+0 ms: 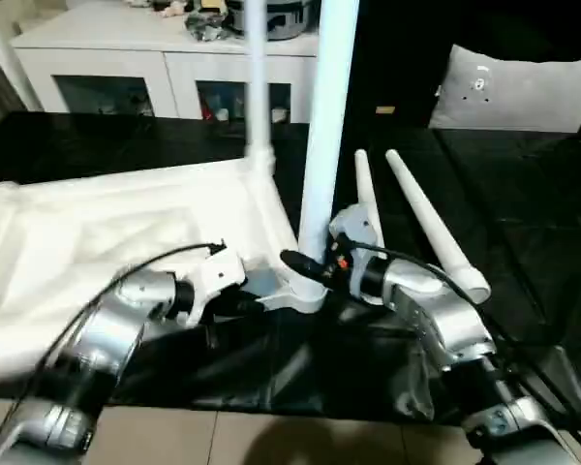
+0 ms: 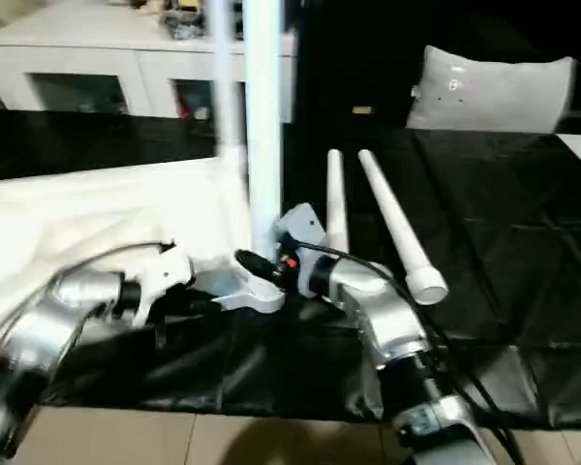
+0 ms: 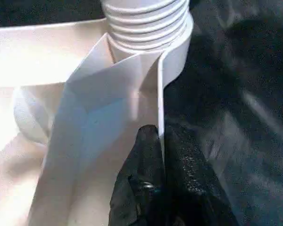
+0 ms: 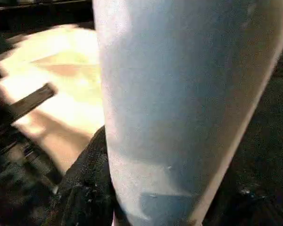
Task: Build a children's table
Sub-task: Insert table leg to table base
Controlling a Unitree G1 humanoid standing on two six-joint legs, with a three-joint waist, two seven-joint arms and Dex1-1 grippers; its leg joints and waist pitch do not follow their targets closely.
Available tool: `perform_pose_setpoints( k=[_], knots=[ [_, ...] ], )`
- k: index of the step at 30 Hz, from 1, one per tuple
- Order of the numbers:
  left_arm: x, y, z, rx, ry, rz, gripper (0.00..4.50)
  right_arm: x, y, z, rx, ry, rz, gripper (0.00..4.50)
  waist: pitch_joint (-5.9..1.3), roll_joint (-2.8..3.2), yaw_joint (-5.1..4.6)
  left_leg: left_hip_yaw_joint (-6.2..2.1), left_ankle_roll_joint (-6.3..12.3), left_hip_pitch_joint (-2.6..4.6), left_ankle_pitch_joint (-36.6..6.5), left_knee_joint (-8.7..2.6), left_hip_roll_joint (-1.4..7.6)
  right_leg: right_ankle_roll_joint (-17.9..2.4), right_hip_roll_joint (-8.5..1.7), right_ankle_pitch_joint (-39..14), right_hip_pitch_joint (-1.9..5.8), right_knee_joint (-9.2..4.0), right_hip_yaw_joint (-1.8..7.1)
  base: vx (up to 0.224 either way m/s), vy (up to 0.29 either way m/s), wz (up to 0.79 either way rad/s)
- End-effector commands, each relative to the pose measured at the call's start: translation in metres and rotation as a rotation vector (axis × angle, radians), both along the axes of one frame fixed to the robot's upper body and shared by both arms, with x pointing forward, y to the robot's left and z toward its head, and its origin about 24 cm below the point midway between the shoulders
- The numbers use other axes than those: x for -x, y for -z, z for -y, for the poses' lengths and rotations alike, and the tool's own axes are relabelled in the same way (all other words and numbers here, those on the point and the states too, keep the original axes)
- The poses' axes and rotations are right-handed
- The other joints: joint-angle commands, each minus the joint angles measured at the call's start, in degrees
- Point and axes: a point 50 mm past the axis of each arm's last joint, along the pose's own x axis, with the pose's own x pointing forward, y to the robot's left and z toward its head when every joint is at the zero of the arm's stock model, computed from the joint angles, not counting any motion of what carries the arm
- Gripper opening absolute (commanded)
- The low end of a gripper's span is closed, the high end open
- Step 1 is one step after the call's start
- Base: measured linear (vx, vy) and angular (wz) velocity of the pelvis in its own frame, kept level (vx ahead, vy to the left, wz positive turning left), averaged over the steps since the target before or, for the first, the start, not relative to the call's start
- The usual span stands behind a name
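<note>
White plastic fills your near counter: your left claw [image 1: 234, 302] pinches the tabletop's [image 1: 97, 242] rim wall, your right claw [image 1: 305, 263] clasps the upright leg [image 1: 324, 126] above its corner socket [image 1: 300, 291]. Beyond, two spare legs [image 1: 421, 218] lie pointing away, nearer your right arm.

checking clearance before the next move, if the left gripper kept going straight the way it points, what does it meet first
Probably the threaded base of the upright leg in its corner socket. The left gripper is shut on the tabletop's thin rim wall, which runs straight ahead to that socket; depth is hard to judge.
</note>
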Motion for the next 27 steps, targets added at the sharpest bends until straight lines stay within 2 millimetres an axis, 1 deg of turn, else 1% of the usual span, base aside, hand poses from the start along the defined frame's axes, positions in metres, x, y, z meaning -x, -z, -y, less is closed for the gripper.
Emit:
perform_pose_setpoints(
  k=[1,2,3,4,5,6,8,10,11,13,15,16,17,18,19,20,21,22,23,24,25,26,27],
  knots=[
    [0.003,-0.025,0.025,0.086,0.068,0.085,0.00,0.009,0.044,0.012,0.129,0.088,-0.199,1.88,-1.59,0.49,0.60,-1.29,0.66,0.02,-24.6,-4.64,1.99,-3.8,-5.26,-37.7,0.92,-6.20,2.71,0.000,0.000,0.00],
    [0.003,-0.026,0.026,0.084,0.060,0.089,0.00,0.009,0.044,0.011,0.128,0.086,-0.198,1.88,-1.45,0.41,0.58,-1.21,1.12,-0.04,-24.5,-4.58,1.77,-3.1,-5.06,-38.5,0.77,-6.58,2.60,0.000,0.000,0.00],
    [0.004,-0.027,0.030,0.069,0.042,0.102,0.00,0.009,0.044,0.009,0.125,0.077,-0.197,1.88,-1.52,0.32,0.59,-1.24,1.04,-0.06,-24.5,-4.56,1.79,-2.9,-5.09,-38.5,0.87,-6.44,2.58,0.000,0.000,0.00],
    [0.004,-0.027,0.032,0.061,0.039,0.109,0.00,0.010,0.044,0.008,0.124,0.071,-0.197,1.88,-1.43,0.26,0.77,-1.24,1.28,-0.01,-24.4,-4.60,1.77,-2.4,-5.00,-38.8,0.72,-6.68,2.55,0.000,0.000,0.00],
    [0.004,-0.027,0.032,0.054,0.030,0.112,0.00,0.010,0.044,0.007,0.123,0.066,-0.197,1.88,-1.50,0.36,0.87,-1.22,1.28,0.08,-24.3,-4.53,1.71,-2.3,-5.00,-38.8,0.68,-6.66,2.57,0.000,0.000,0.00],
    [0.002,-0.027,0.033,0.049,0.011,0.111,0.00,0.011,0.044,0.007,0.121,0.062,-0.197,1.88,-1.43,0.08,0.95,-1.27,1.39,-0.16,-24.5,-4.63,1.64,-1.7,-4.95,-39.0,0.79,-6.78,2.45,0.000,0.000,0.00],
    [0.001,-0.027,0.033,0.038,0.002,0.113,0.00,0.011,0.045,0.006,0.121,0.062,-0.197,1.88,-1.35,0.25,1.04,-1.40,1.22,0.05,-25.7,-4.64,1.62,-1.1,-4.93,-39.9,0.57,-6.90,2.31,0.000,0.000,0.00],
    [0.000,-0.027,0.031,-0.006,-0.024,0.122,0.00,0.012,0.046,0.006,0.120,0.062,-0.199,1.88,-1.31,0.27,1.04,-1.52,0.94,0.16,-26.7,-4.73,1.71,-0.8,-4.95,-40.3,0.49,-6.95,2.27,0.000,0.000,0.00],
    [-0.001,-0.027,0.030,-0.017,-0.032,0.128,0.00,0.013,0.046,0.006,0.118,0.061,-0.199,1.88,-1.21,0.29,1.03,-1.52,0.99,0.14,-27.0,-4.70,1.62,-0.6,-4.89,-40.8,0.42,-7.06,2.17,0.000,0.000,0.00],
    [-0.002,-0.028,0.029,-0.027,-0.042,0.131,0.00,0.013,0.045,0.005,0.099,0.057,-0.206,1.88,-1.13,0.39,0.96,-1.52,0.99,0.51,-28.0,-4.45,1.33,0.4,-4.90,-42.8,0.12,-7.60,1.88,0.000,0.000,0.00],
    [-0.001,-0.028,0.030,-0.032,-0.048,0.132,0.00,0.012,0.045,0.005,0.103,0.073,-0.192,1.88,-1.13,0.47,0.92,-1.71,0.88,0.44,-28.5,-4.63,1.50,0.6,-4.93,-42.5,0.29,-7.68,1.70,0.000,0.000,0.00],
    [-0.001,-0.028,0.030,-0.034,-0.043,0.136,0.00,0.012,0.045,0.004,0.091,0.073,-0.206,1.88,-1.09,0.89,0.87,-1.88,0.76,0.46,-29.3,-4.75,1.55,0.5,-4.92,-42.0,0.36,-7.67,1.52,0.000,0.000,0.00],
    [-0.001,-0.028,0.031,-0.035,-0.042,0.138,0.00,0.012,0.046,0.004,0.084,0.073,-0.212,1.88,-1.04,0.94,0.78,-1.95,0.74,0.53,-30.0,-4.83,1.64,0.5,-4.89,-41.7,0.38,-7.81,1.39,0.000,0.000,0.00],
    [-0.001,-0.028,0.030,-0.043,-0.037,0.144,0.00,0.011,0.045,0.004,0.076,0.088,-0.207,2.44,-1.13,0.95,0.57,-2.23,0.65,0.37,-30.8,-5.08,1.76,0.1,-4.98,-39.8,0.90,-7.74,1.03,0.000,0.000,0.00],
    [-0.001,-0.028,0.030,-0.043,-0.037,0.144,0.00,0.011,0.045,0.004,0.076,0.088,-0.207,2.58,-1.11,1.02,0.60,-2.27,0.63,0.32,-31.1,-5.16,1.81,0.0,-5.00,-39.4,0.94,-7.73,1.01,0.000,0.000,0.00],
    [-0.001,-0.027,0.030,-0.050,-0.033,0.148,0.00,0.010,0.044,0.004,0.069,0.098,-0.202,2.58,-1.11,1.23,0.58,-2.33,0.62,0.41,-31.3,-5.18,1.85,-0.4,-5.14,-38.9,0.91,-7.72,1.00,0.000,0.000,0.00],
    [-0.002,-0.027,0.030,-0.058,-0.033,0.151,0.00,0.009,0.044,0.004,0.063,0.110,-0.199,2.63,-1.18,1.22,0.61,-2.27,0.62,0.45,-31.2,-5.14,1.82,-0.7,-5.12,-38.4,0.90,-7.76,1.06,0.000,0.000,0.00],
    [-0.002,-0.027,0.029,-0.066,-0.034,0.154,0.00,0.008,0.044,0.004,0.056,0.115,-0.197,2.79,-1.31,1.01,0.70,-2.15,0.58,0.43,-30.6,-5.08,1.83,-1.1,-5.23,-37.5,0.89,-7.58,1.24,0.000,0.000,0.00],
    [-0.003,-0.027,0.027,-0.073,-0.036,0.157,0.00,0.008,0.043,0.004,0.043,0.120,-0.190,2.91,-1.36,0.92,0.86,-2.14,0.70,0.28,-29.8,-5.14,1.84,-1.4,-5.30,-37.0,1.03,-7.42,1.35,0.000,0.000,0.00],
    [-0.004,-0.027,0.026,-0.078,-0.038,0.159,0.00,0.007,0.042,0.004,0.033,0.122,-0.185,2.91,-1.37,1.05,1.19,-1.89,1.08,0.13,-27.7,-5.21,1.91,-2.2,-5.46,-35.8,1.02,-7.21,1.79,0.000,0.000,0.00],
    [-0.006,-0.027,0.023,-0.089,-0.044,0.167,0.00,0.009,0.040,0.004,0.010,0.114,-0.190,2.99,-1.35,1.02,1.24,-1.87,1.12,0.02,-27.2,-5.27,1.96,-2.4,-5.47,-35.3,1.10,-7.13,1.86,0.000,0.000,0.00],
    [-0.007,-0.027,0.022,-0.094,-0.046,0.169,0.00,0.009,0.040,0.005,0.003,0.115,-0.192,3.03,-1.52,0.98,1.46,-1.74,1.21,-0.05,-25.8,-5.31,2.06,-2.9,-5.42,-33.7,1.25,-6.94,2.05,0.000,0.000,0.00],
    [-0.007,-0.027,0.022,-0.095,-0.047,0.170,0.00,0.009,0.040,0.005,0.000,0.115,-0.193,3.23,-1.60,0.99,1.65,-1.63,1.30,0.02,-25.0,-5.31,2.10,-3.3,-5.38,-32.7,1.19,-6.84,2.19,0.000,0.000,0.00]
  ],
)
